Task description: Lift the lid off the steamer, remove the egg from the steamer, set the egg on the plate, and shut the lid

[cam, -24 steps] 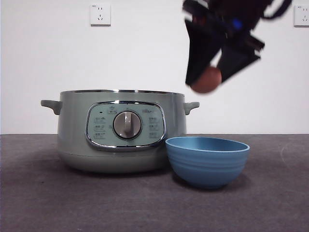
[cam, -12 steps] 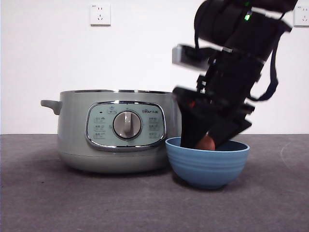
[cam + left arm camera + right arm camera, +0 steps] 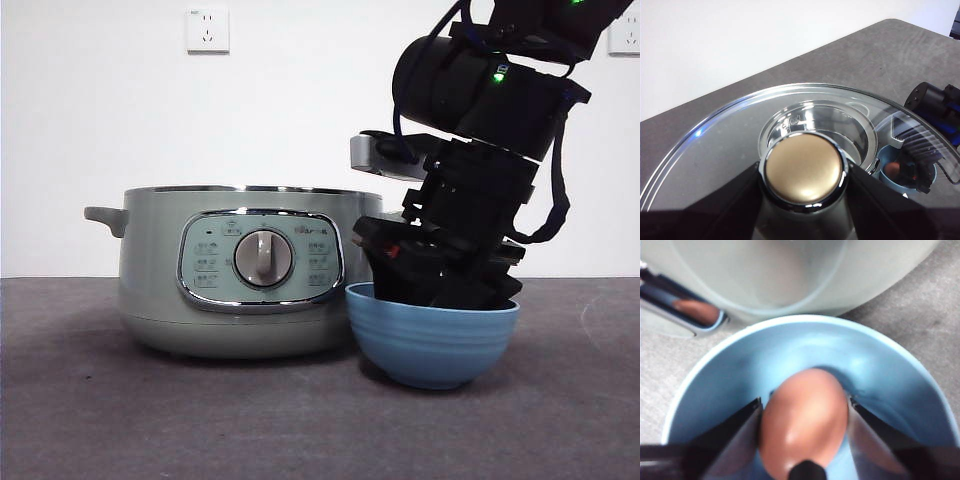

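A white wall socket (image 3: 207,29) above grey table (image 3: 150,420).

The right gripper (image 3: 805,450) reaches steeply down on its black arm, jaws closed on the brownish egg (image 3: 804,422) inside the sky-blue bowl (image 3: 880,365), while the left gripper (image 3: 802,175) clamps the lid's rounded knob (image 3: 803,168).

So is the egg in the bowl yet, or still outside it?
In. The right wrist view shows the egg down inside the blue bowl, held between the right gripper jaws. Whether it touches the bottom, cannot tell.
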Action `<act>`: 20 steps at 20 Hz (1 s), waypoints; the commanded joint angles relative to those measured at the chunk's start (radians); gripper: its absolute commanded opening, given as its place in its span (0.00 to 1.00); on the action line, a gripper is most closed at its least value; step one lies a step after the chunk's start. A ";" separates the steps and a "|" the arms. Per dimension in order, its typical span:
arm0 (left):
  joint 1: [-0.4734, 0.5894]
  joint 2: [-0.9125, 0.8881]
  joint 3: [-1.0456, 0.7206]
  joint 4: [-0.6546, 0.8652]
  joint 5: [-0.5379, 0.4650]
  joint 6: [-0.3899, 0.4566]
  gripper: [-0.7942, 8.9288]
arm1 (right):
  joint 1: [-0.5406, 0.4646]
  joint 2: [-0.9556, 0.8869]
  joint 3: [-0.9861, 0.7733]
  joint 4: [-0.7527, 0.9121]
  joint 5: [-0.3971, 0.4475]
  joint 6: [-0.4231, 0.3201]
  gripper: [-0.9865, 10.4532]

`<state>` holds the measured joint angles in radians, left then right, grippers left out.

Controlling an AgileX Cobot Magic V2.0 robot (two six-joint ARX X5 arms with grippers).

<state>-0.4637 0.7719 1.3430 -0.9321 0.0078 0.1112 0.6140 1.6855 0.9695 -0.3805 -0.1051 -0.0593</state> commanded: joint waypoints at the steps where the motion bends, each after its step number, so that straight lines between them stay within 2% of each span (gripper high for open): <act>1: 0.000 -0.011 0.021 0.045 0.001 -0.006 0.07 | 0.003 0.012 -0.008 0.005 -0.001 0.010 0.45; 5: 0.000 0.002 0.021 0.046 0.006 -0.007 0.07 | 0.003 -0.010 -0.004 -0.003 -0.001 0.010 0.45; 7: 0.000 0.027 0.021 0.051 0.045 -0.006 0.07 | 0.005 -0.085 -0.003 -0.010 0.000 0.010 0.45; 11: -0.001 0.128 0.021 0.132 0.062 -0.006 0.07 | 0.002 -0.364 -0.002 -0.094 0.012 0.010 0.45; 14: -0.001 0.250 0.021 0.221 0.105 -0.006 0.07 | 0.002 -0.606 -0.002 -0.145 0.058 0.022 0.45; 17: -0.002 0.378 0.021 0.293 0.112 -0.006 0.07 | 0.002 -0.807 -0.002 -0.159 0.065 0.056 0.45; 20: -0.002 0.505 0.021 0.373 0.153 -0.006 0.07 | 0.002 -0.974 -0.002 -0.184 0.134 0.071 0.45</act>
<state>-0.4641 1.2842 1.3430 -0.6079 0.1493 0.1112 0.6155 0.7132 0.9737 -0.5682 0.0246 -0.0063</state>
